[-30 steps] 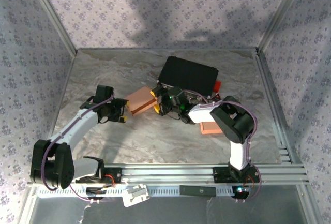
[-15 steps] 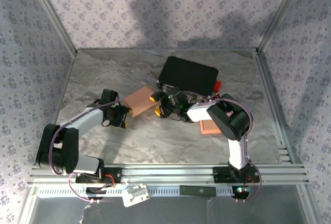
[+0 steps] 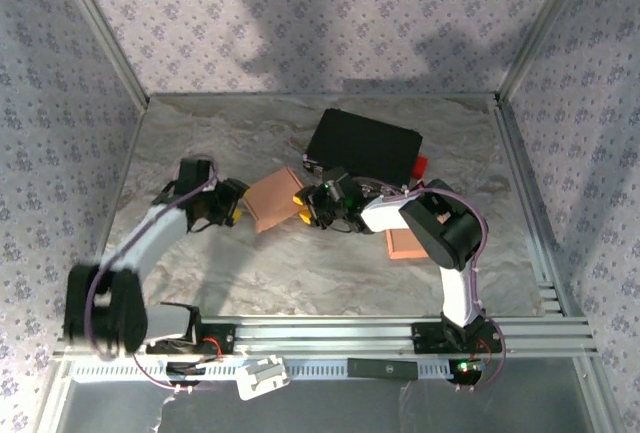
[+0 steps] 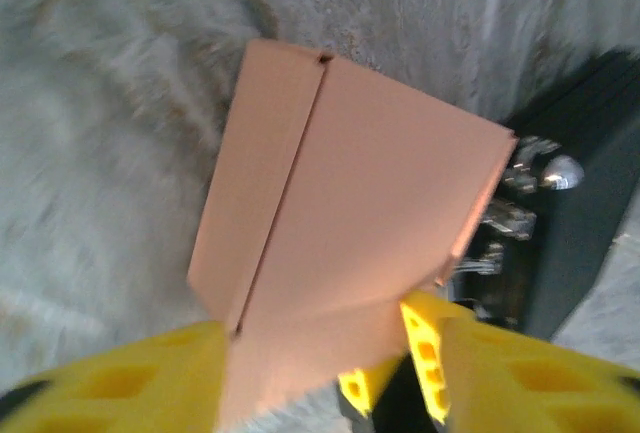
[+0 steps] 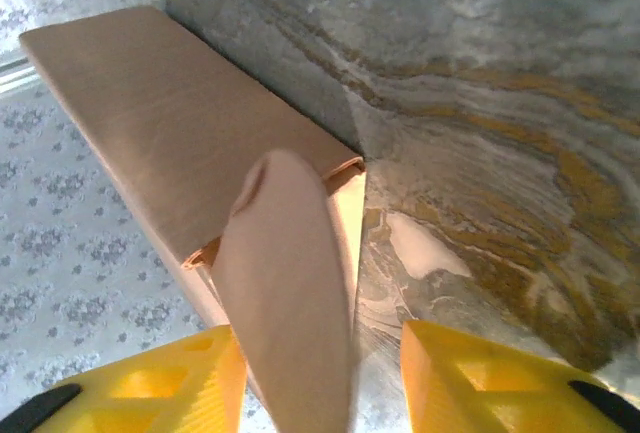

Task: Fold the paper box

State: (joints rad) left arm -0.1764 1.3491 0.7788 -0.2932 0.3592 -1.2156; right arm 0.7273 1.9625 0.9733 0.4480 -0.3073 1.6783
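Note:
The brown paper box (image 3: 270, 199) lies on the marble table between my two grippers. My left gripper (image 3: 231, 206) meets it from the left, my right gripper (image 3: 304, 207) from the right. In the left wrist view the paper box (image 4: 350, 203) shows a centre seam, and its near end lies before the open yellow fingers (image 4: 110, 383) of my left gripper (image 4: 330, 353). In the right wrist view a rounded flap (image 5: 285, 283) of the box (image 5: 170, 133) stands between the fingers of my right gripper (image 5: 320, 338). The flap is close to the left finger (image 5: 150, 383), with a gap to the right finger.
A black case (image 3: 365, 145) lies behind the box, with a small red part (image 3: 421, 165) at its right end. A flat brown cardboard piece (image 3: 403, 244) lies partly under the right arm. Metal frame rails (image 3: 525, 193) and patterned walls bound the table.
The right gripper's jaws have narrowed around the flap. The left gripper has shifted slightly toward the back and closed a little near the box, which has turned and looks more compact.

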